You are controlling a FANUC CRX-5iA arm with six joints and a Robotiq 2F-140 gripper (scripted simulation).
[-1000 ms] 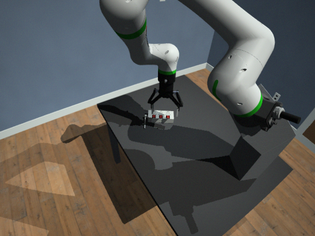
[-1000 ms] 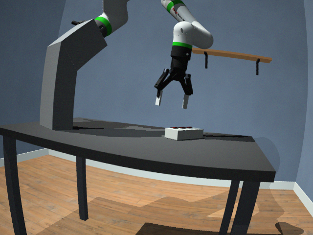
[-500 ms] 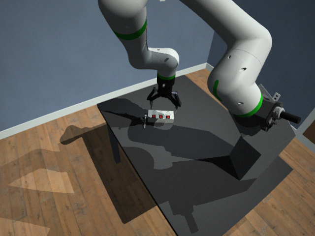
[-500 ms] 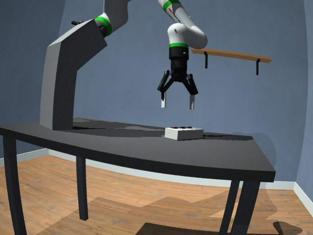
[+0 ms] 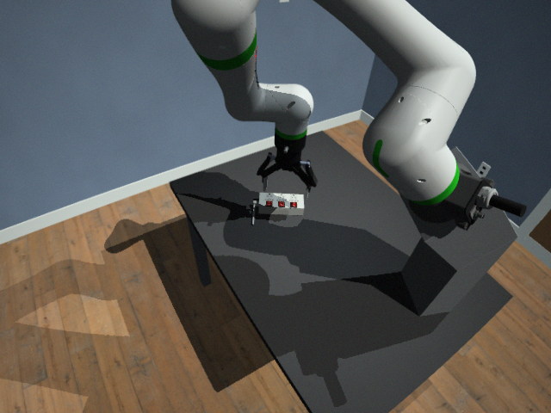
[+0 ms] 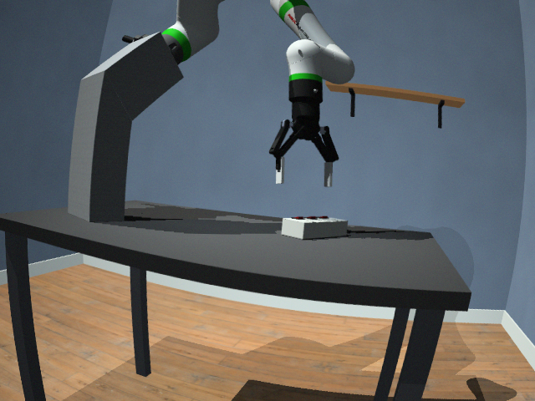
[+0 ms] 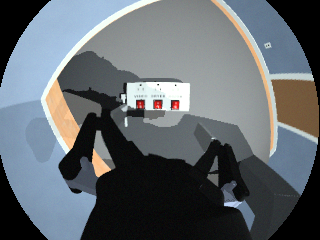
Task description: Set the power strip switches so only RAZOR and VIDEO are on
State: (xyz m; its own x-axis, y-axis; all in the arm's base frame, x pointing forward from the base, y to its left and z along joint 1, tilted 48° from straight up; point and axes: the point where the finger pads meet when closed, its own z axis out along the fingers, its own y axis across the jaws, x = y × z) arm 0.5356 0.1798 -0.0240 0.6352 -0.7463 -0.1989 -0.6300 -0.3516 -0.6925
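Observation:
A white power strip (image 5: 281, 200) lies on the black table (image 5: 337, 261) with its top face up. It carries three red switches in a row, and their labels are only partly readable. A short pale rod sticks out at its left end. The strip also shows in the exterior view (image 6: 313, 226) and in the wrist view (image 7: 158, 99). My gripper (image 5: 287, 181) hangs well above the strip, pointing down, with its fingers wide open and nothing between them. It also shows in the exterior view (image 6: 302, 173) and in the wrist view (image 7: 160, 167).
The robot's grey angled pedestal (image 6: 112, 129) stands on the table at the far side from the strip. A wooden shelf (image 6: 395, 93) hangs on the wall behind the arm. The table's edges are near the strip on two sides.

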